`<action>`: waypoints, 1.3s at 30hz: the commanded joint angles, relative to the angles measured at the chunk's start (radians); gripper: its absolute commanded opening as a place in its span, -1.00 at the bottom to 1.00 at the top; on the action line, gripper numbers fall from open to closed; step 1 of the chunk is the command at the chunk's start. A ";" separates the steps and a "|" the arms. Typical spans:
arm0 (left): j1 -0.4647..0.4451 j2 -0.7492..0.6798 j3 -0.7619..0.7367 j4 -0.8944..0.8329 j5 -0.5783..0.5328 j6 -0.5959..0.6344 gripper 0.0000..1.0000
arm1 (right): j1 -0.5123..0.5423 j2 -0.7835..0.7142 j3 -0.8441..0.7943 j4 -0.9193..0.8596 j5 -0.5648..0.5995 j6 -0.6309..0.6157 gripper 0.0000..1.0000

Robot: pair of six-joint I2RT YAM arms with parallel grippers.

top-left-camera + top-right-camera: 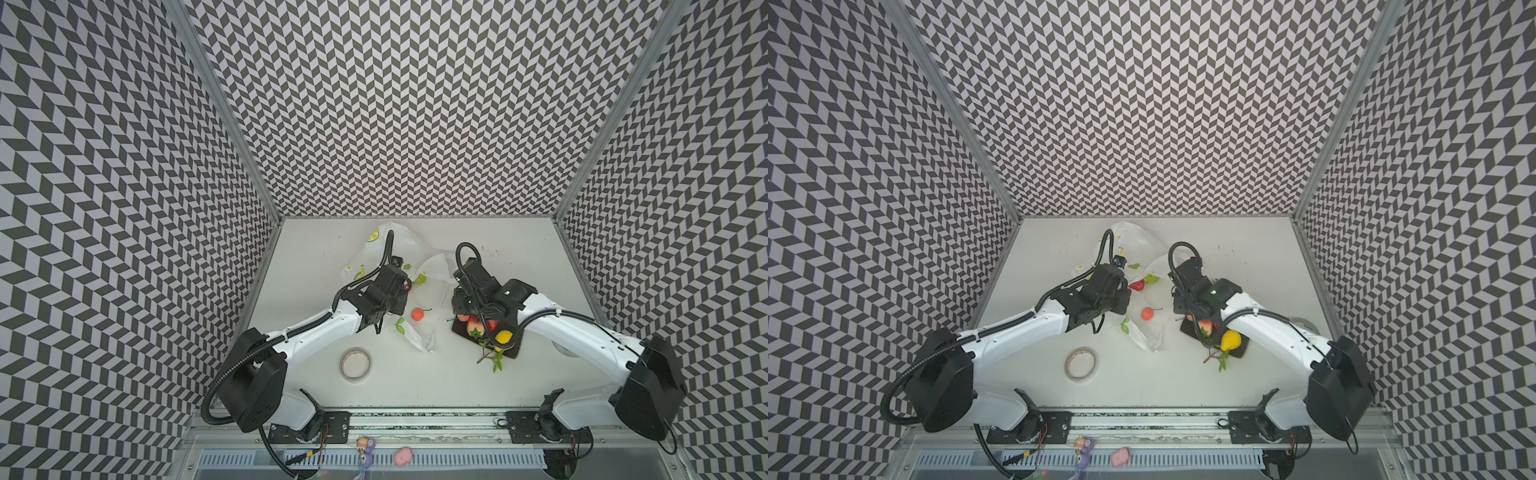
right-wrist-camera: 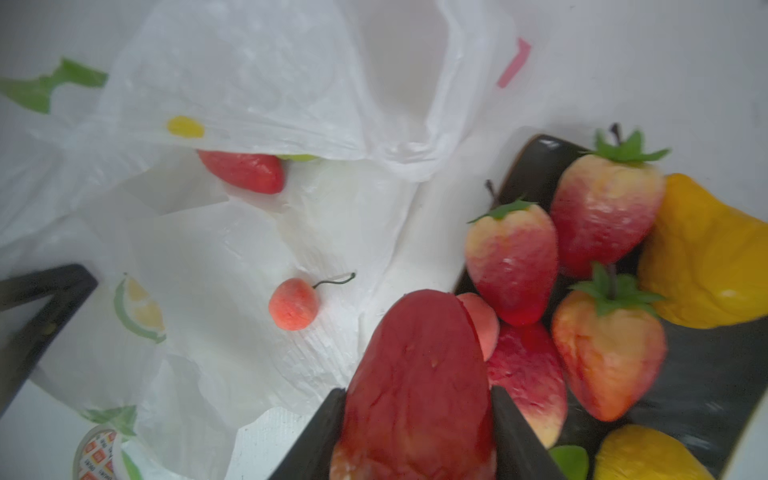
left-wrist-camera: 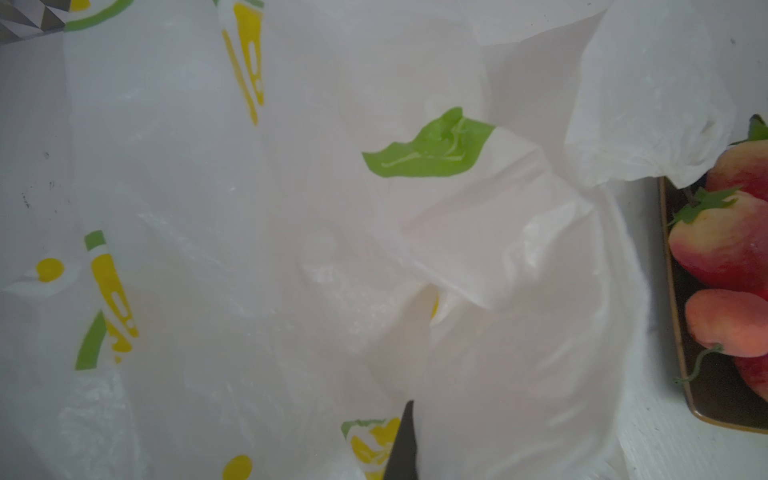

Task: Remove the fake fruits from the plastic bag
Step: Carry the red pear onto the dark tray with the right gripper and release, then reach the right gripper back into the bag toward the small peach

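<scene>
Three fruits are at the bag (image 1: 399, 241): a small red ball (image 1: 418, 314) lying loose on the spread plastic, a red strawberry (image 2: 243, 170) half under the edge of the mouth, and a green pear (image 1: 1150, 278) barely peeking out behind it. The others sit on the dark tray (image 2: 715, 386) just beside the bag: several strawberries (image 2: 606, 195) plus a yellow pear (image 1: 1230, 340).

Right fingers (image 2: 320, 440) are clamped on one more strawberry (image 2: 415, 353), gripped across its body, over the tray's edge. Left fingers (image 3: 404, 440) are closed over the bag; can't tell if they pinch a fold.

Handling, my read:
- **Fruits:** They look light, glossy and rounded, so likely slippery. The yellow pear's skin shows dents, so probably soft shells; moderate squeeze only.
- **Where to grip:** Across the widest part of the body, not the stem or green cap.
- **Ball:** It's small and will likely roll, so come straight down on it.
- **Bag:** It's thin, limp and crinkly, and will probably drag along with anything pulled. Worth pinning or lifting the mouth's edge to free the red strawberry and green pear.

Tape roll (image 1: 355, 363) on the table (image 1: 415, 386) is well apart from all this.
</scene>
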 commanded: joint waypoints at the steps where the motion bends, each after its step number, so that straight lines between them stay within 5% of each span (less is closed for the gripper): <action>1: 0.001 -0.018 -0.021 0.018 -0.012 -0.016 -1.00 | -0.087 -0.102 -0.040 -0.093 0.064 0.064 -0.06; 6: 0.000 -0.025 -0.028 0.020 -0.008 -0.015 -1.00 | -0.237 -0.229 -0.145 -0.080 0.093 0.094 -0.06; 18: 0.001 -0.026 -0.013 0.012 -0.013 -0.006 -1.00 | -0.497 -0.264 -0.350 0.092 -0.032 0.194 -0.07; 33: 0.001 -0.007 0.008 0.006 -0.019 -0.001 -1.00 | -0.578 -0.158 -0.439 0.261 -0.181 0.198 -0.04; 39: 0.001 -0.002 0.014 0.003 -0.019 -0.001 -1.00 | -0.582 -0.140 -0.454 0.263 -0.215 0.208 0.26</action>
